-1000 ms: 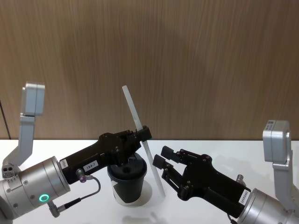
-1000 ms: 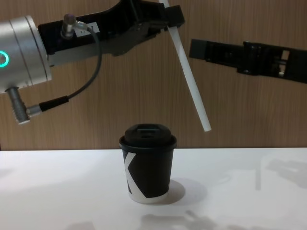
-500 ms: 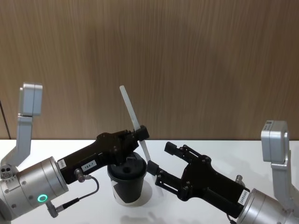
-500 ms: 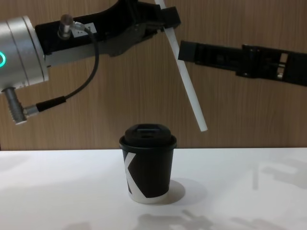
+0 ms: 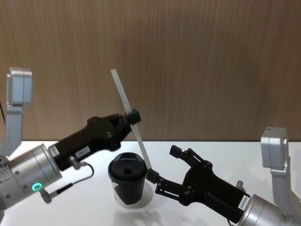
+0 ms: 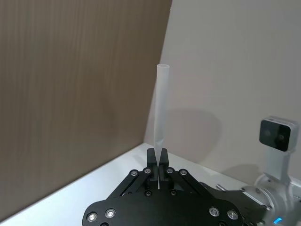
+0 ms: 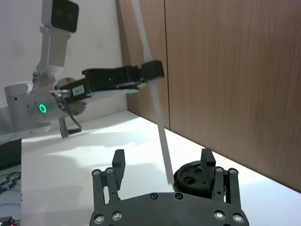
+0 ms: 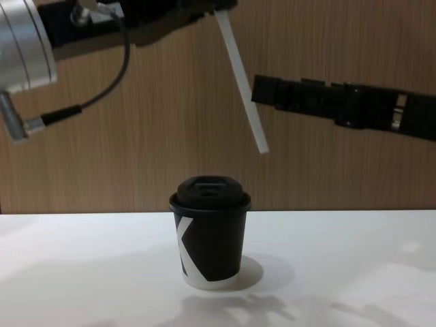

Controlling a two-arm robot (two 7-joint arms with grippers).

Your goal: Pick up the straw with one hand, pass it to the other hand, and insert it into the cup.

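Two likely ways of spoiling the insertion from here. Holds the straw (image 8: 240,82) clamped in the left gripper (image 5: 134,116), fingers shut on it above its middle, tilted, with the long free end hanging below and beyond the fingertips. Has the cup (image 8: 210,235) standing well below that gripper, with the straw's lower end above the lid (image 8: 210,187) and off toward the other arm's side. Holds the right gripper (image 5: 162,162) spread wide, gripping nothing, one fingertip just beside that lower end; cannot tell whether touching.

First: risks clipping the straw with that near finger on any sideways move, twisting it in the pinch or knocking it down onto the table (image 8: 340,272).

Second: risks missing the lid's small opening, given the tilt and the long free length, then pressing on the dome, bending the straw or tipping the light cup. Calls for bringing the straw upright over the opening before lowering.
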